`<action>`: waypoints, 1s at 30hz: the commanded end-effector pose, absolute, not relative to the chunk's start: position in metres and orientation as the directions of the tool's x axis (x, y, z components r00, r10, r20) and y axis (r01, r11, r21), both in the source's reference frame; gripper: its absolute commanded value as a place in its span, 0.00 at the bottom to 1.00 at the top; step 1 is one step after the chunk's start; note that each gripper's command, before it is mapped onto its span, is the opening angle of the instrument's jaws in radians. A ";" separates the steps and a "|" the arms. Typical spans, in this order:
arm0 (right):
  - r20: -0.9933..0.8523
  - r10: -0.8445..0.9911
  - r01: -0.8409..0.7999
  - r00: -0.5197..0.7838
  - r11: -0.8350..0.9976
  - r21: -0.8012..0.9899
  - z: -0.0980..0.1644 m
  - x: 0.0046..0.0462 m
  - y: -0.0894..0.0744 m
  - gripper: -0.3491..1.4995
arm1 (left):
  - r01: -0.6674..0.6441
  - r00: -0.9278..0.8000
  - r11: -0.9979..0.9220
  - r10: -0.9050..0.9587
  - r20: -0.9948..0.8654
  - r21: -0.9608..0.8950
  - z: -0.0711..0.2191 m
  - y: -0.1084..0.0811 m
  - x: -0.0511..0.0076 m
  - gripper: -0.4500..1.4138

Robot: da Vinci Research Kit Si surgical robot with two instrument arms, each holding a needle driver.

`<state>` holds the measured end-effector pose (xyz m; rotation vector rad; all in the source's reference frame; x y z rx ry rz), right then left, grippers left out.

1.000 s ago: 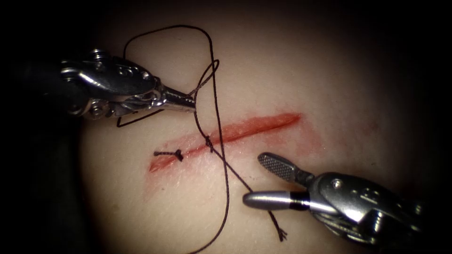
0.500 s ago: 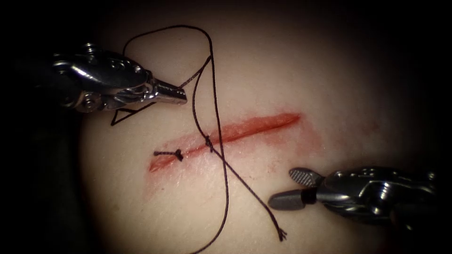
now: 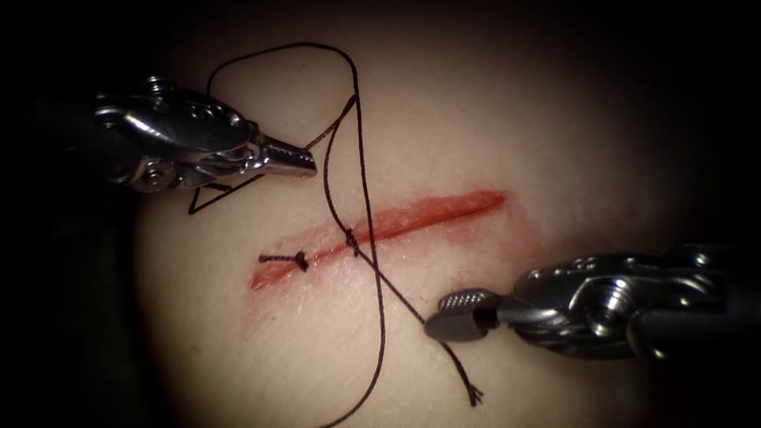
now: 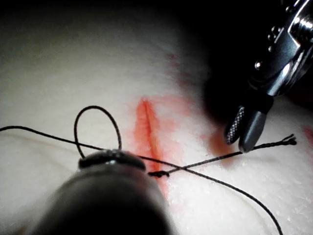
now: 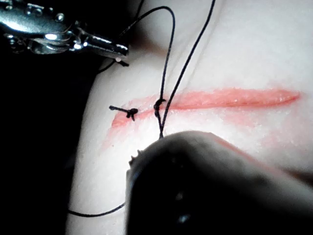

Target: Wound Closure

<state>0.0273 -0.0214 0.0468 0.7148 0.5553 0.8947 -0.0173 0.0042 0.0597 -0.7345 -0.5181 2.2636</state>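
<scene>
We see one finished black knot (image 3: 300,259) with cut ends at the red cut's (image 3: 380,224) 8 o'clock end and a second knot (image 3: 350,238) beside it (thread uncut); most stays unclosed. The left steel tool (image 3: 305,162) clamps the dark thread (image 3: 361,143); the right steel tool (image 3: 445,323) reaches for its frayed tail.

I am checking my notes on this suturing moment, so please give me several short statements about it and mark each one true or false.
1. The left tool has its jaws shut on the thread. True.
2. Two knots sit along the cut. True.
3. The right tool touches the cut's right end. False: it is off the cut, beside the thread's short tail.
4. The frayed end lies at the left tool. False: it lies on the tissue near the right tool.
</scene>
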 end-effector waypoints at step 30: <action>-0.075 0.849 -0.535 0.523 0.396 0.747 0.050 0.0294 -0.029 0.00 | -0.652 -0.744 -0.690 0.662 -0.092 0.315 0.069 0.011 -0.0171 0.00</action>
